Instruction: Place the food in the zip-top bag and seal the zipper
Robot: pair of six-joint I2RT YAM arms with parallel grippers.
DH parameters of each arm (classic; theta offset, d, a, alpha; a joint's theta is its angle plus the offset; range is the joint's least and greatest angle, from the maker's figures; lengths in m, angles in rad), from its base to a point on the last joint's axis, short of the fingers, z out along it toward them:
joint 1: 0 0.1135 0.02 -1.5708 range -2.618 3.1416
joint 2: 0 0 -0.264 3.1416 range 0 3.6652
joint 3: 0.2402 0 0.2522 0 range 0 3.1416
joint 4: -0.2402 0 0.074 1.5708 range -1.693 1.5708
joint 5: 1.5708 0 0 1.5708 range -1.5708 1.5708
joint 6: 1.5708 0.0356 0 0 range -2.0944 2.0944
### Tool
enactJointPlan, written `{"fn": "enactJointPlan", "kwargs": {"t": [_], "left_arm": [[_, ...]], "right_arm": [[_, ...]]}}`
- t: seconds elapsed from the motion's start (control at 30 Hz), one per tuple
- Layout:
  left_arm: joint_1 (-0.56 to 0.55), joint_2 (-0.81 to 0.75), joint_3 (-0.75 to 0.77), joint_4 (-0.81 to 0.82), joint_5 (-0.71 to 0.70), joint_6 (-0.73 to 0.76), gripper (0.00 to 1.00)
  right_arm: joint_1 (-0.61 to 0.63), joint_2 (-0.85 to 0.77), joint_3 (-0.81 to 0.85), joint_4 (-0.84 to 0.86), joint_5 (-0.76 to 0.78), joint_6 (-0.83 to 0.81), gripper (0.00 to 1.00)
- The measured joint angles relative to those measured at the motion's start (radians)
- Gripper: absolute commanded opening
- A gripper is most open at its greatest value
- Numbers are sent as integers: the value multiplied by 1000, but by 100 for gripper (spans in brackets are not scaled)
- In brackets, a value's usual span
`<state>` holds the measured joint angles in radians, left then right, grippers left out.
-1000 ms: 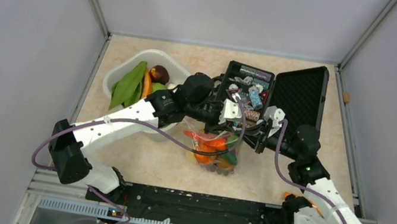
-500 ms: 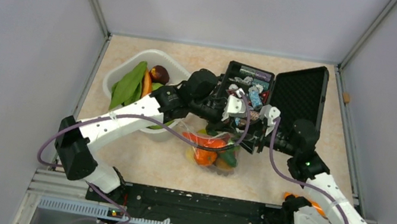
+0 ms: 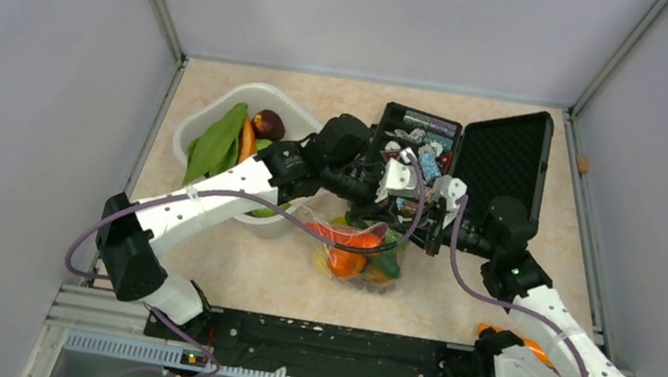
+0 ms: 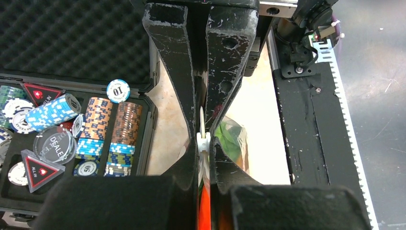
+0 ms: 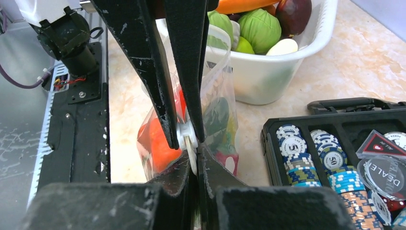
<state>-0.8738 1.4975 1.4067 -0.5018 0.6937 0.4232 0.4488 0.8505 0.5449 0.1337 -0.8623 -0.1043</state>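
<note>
The zip-top bag (image 3: 356,248) hangs between my two grippers in front of the black case, with red, orange and green food (image 3: 346,261) inside. My left gripper (image 3: 403,222) is shut on the white slider of the zipper (image 4: 203,142) at the bag's top edge. My right gripper (image 3: 426,236) faces it tip to tip and is shut on the same strip; in the right wrist view (image 5: 194,165) the whitish strip runs down between its fingers. That view also shows the clear bag (image 5: 218,72) and a red-orange piece (image 5: 160,139). More food (image 3: 221,140) lies in the white basket.
The white basket (image 3: 211,108) stands at the back left, holding green leaves, a carrot and a dark round piece. The open black case (image 3: 392,117) with poker chips (image 4: 98,127) sits right behind the bag, its lid (image 3: 506,160) raised. A black rail (image 3: 306,341) runs along the near edge.
Both grippers have closed in on each other at the bag's top edge. The left one moved right and back, the right one moved left. The bag's food shifted slightly.
</note>
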Motion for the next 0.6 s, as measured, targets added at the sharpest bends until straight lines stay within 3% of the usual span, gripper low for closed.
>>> {"fn": "enactJointPlan", "kwargs": {"t": [0.5, 0.53, 0.6], "left_arm": [[5, -68, -53, -32, -114, 51, 0], [7, -73, -55, -36, -116, 51, 0], [10, -76, -55, -38, -116, 51, 0]], "right_arm": [[1, -67, -47, 70, 74, 65, 0], [1, -67, -47, 72, 70, 67, 2], [1, -67, -47, 75, 60, 67, 21]]}}
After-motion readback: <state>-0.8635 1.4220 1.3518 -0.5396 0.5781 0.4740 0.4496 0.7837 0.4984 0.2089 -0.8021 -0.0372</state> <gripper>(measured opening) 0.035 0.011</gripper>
